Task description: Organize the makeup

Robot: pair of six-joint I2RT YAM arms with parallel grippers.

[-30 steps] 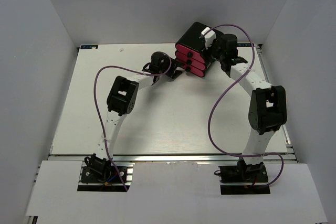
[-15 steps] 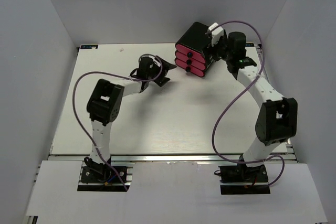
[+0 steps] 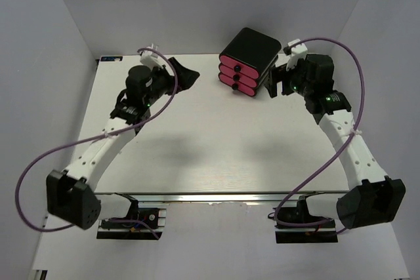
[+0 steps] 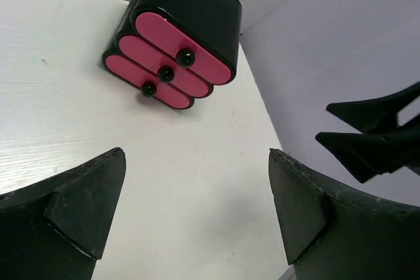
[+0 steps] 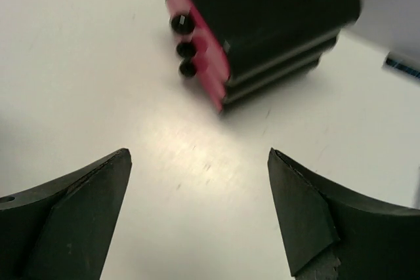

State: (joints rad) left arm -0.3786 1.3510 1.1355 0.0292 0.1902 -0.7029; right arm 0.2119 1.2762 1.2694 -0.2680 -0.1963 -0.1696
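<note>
No makeup shows in any view: no sticks, tube or palettes. The black box with three pink drawers stands at the back of the table, all drawers shut; it also shows in the left wrist view and the right wrist view. My left gripper is open and empty, well to the left of the box, hovering above the table. My right gripper is open and empty just right of the box, its jaws wide apart over bare table.
The white table is ringed by grey walls on the left, back and right. The right gripper's black fingers show at the right of the left wrist view. Purple cables loop off both arms.
Both grippers have drawn back from the box. The left arm swung far left and rose, its gripper now pointing right; the right arm moved right and away from the box's top.
</note>
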